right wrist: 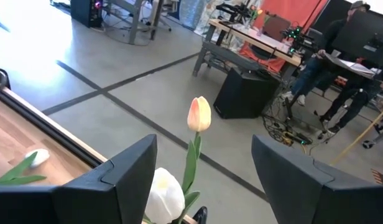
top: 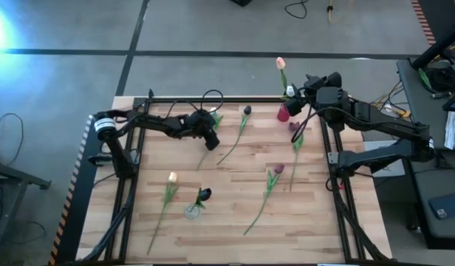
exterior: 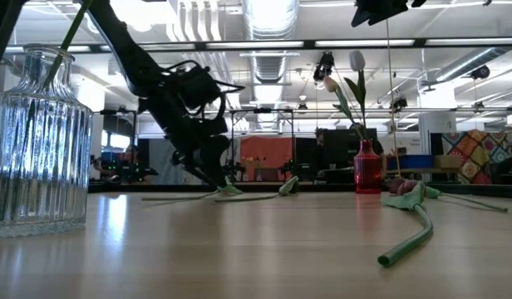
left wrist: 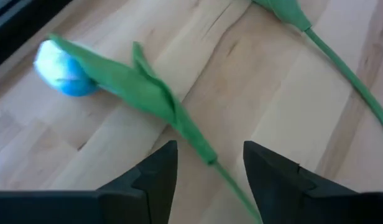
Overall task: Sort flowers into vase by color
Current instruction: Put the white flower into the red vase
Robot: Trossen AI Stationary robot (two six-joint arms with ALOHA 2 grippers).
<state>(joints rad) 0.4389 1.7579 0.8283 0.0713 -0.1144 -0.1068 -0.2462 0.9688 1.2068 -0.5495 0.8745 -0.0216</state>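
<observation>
My left gripper (left wrist: 210, 154) is open and low over the table's far left part (top: 211, 137). Its fingers stand on either side of the thin green stem (left wrist: 201, 144) of a white-headed tulip (left wrist: 61, 68) that lies flat on the wood. My right gripper (right wrist: 204, 149) is open above a small red vase (top: 284, 112) at the far right. The red vase holds a peach tulip (right wrist: 199, 114) and a white tulip (right wrist: 163, 194), both upright. A clear ribbed glass vase (top: 192, 211) at the near left holds a dark tulip (top: 204, 195).
Loose tulips lie on the wood: a dark one (top: 247, 111) at the far middle, a maroon one (top: 278, 169) in the middle, another maroon one (top: 294, 127) by the red vase, and a peach one (top: 173, 177) at the near left. People stand in the room beyond.
</observation>
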